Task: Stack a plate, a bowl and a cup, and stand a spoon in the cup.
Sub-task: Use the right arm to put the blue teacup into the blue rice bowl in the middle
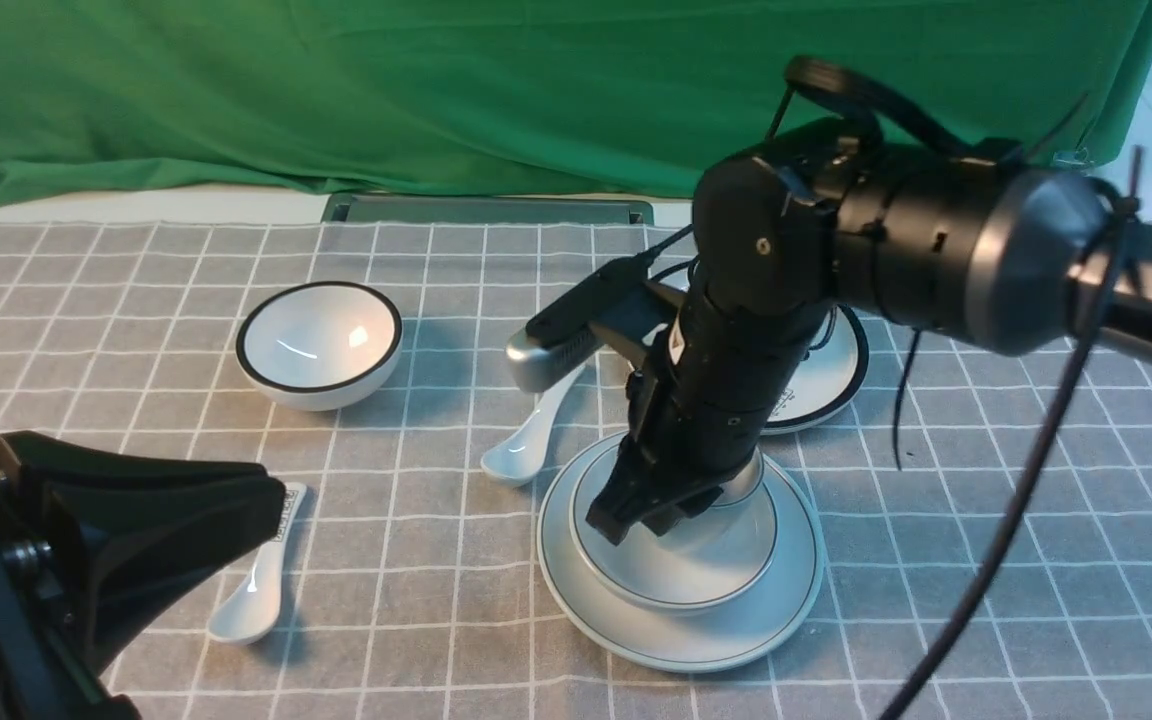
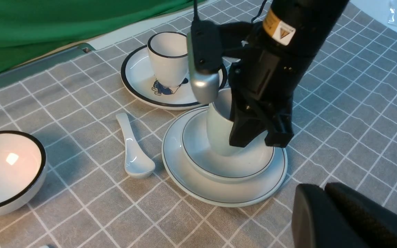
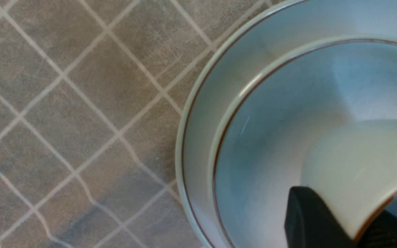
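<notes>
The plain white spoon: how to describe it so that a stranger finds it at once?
Find the pale plate with a bowl stacked on it, on the grey checked cloth. The plain spoon lies just to the robot's left of that plate. Its handle is unmarked; the other spoon, nearer the left gripper, has black print on its handle.

You are seeing the pale-white plate (image 1: 701, 652) lying flat, with the shallow grey-rimmed bowl (image 1: 721, 570) sitting centred on it. The squat cup (image 2: 219, 132) is standing inside the bowl, mouth up. The plain white spoon (image 1: 534, 432) is lying just left of the plate, scoop up.
</notes>
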Robot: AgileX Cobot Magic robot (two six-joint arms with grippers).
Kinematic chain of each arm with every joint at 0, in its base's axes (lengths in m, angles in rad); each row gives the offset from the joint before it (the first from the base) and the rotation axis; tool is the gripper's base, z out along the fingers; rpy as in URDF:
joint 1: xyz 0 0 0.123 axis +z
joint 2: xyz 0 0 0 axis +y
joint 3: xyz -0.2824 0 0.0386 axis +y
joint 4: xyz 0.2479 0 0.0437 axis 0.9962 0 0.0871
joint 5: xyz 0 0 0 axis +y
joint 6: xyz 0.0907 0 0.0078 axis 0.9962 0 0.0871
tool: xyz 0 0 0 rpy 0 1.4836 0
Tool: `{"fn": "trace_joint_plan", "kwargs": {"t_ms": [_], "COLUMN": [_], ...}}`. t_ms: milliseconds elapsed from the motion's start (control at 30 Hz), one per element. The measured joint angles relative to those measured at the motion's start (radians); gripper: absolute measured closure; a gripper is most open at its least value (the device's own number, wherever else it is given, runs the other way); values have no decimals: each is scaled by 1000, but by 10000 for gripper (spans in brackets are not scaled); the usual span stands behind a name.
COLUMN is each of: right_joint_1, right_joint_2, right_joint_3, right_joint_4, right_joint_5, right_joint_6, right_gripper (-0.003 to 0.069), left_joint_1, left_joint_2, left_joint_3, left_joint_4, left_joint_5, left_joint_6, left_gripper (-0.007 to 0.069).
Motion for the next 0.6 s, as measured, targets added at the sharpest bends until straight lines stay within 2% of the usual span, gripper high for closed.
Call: {"fn": "trace_joint_plan", "kwargs": {"t_ms": [233, 300, 367, 500, 600], "right_joint_1": [0, 0, 0, 0, 0], "right_joint_2": [34, 35, 36, 24, -27], "right_joint_3": [-15, -15, -15, -41, -74], "right_joint_4": [-1, 1, 0, -4, -5], "right_joint_5": [4, 4, 11, 25, 41], "right_joint_6": [16, 32, 47, 60, 62], "right_gripper": [568, 519, 425, 189, 109], "left_joint_1": [0, 0, 0, 0, 0], "left_joint_2": [0, 0, 0, 5, 40], "left_joint_3": [0, 0, 0, 0, -1], "left_joint_4": [0, 0, 0, -2, -3], "left_joint_5": [0, 0, 0, 4, 15], "left_joint_6": [1, 1, 3, 3, -14], "left_gripper": [607, 607, 607, 607, 607]}}
